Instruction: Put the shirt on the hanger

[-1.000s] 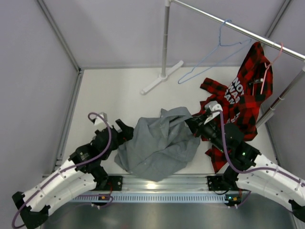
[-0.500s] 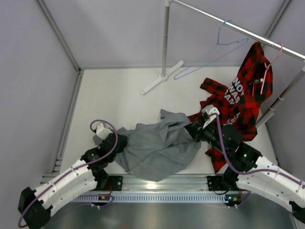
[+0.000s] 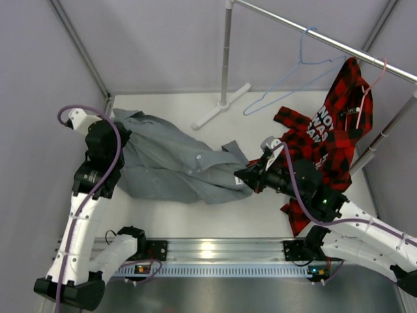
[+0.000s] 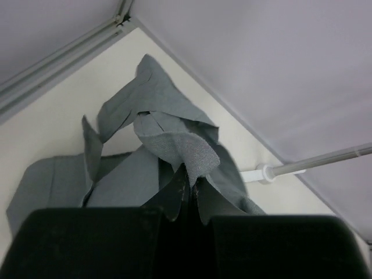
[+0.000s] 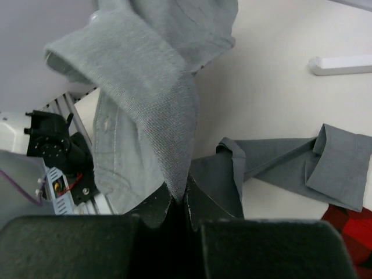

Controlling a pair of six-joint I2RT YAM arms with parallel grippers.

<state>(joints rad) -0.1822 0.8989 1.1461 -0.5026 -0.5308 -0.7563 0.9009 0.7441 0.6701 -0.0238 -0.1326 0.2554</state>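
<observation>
The grey-green shirt (image 3: 176,169) hangs stretched between my two grippers above the white table floor. My left gripper (image 3: 116,134) is raised at the far left and shut on one end of the shirt (image 4: 174,145). My right gripper (image 3: 242,179) is shut on the other end, and a fold of the shirt (image 5: 157,110) is pinched between its fingers. A sleeve (image 5: 290,163) trails onto the floor. The light-blue hanger (image 3: 293,72) hangs on the rail (image 3: 326,40) at the back right, apart from both grippers.
A red-and-black plaid shirt (image 3: 332,130) on a pink hanger (image 3: 368,88) hangs from the rail behind my right arm and drapes to the floor. The rail's upright post and white foot (image 3: 221,104) stand mid-back. Grey walls enclose the left, back and right.
My left gripper shut on the shirt's left edge, then rose and swung to the far left, pulling the crumpled shirt out flat. My right gripper shifted left with its end of the cloth.
</observation>
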